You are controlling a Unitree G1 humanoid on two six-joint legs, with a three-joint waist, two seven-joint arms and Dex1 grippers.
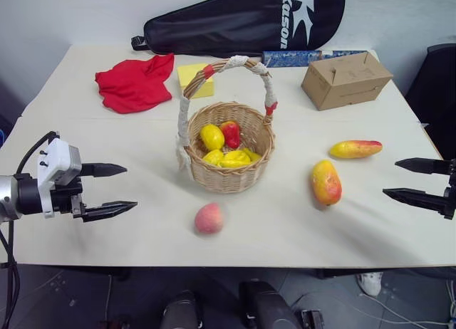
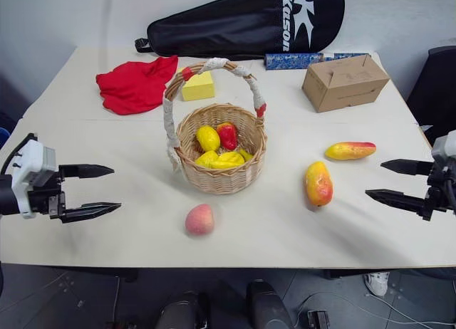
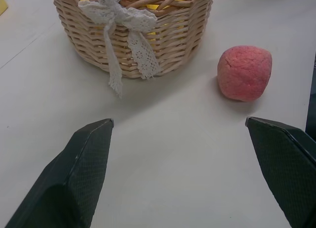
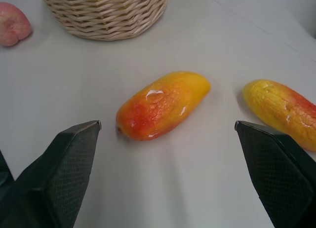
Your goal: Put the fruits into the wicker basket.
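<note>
- The left pincer [image 1: 107,190] hangs over the near left part of the table [image 1: 285,229], its two black tapered fingers spread wide, nothing between them
- The right pincer [image 2: 392,181] hangs over the near right edge, fingers likewise parted and empty; their inner faces show a fine mesh-like texture
- Ahead of the left pincer lies one small round peach [image 3: 244,72], pink with a rough, pebbled skin, bare table between them
- Just past the peach stands the wicker basket [image 1: 226,174], round, tan, tightly woven, with a lace bow [image 3: 121,28] tied at the foot of its tall cloth-wrapped handle; it already holds several yellow and red pieces
- Ahead of the right pincer lies one plump mango [image 4: 163,104], glossy, yellow running to orange-red
- Beside it, further out, lies one slimmer mango [image 1: 355,149], yellow with a red end, apart from the first
- Three fruits lie outside the basket
- Beyond the basket: a yellow block [image 2: 197,86], a crumpled red cloth [image 1: 135,82], a cardboard box [image 1: 346,80], a black racket bag [image 1: 242,19]
</note>
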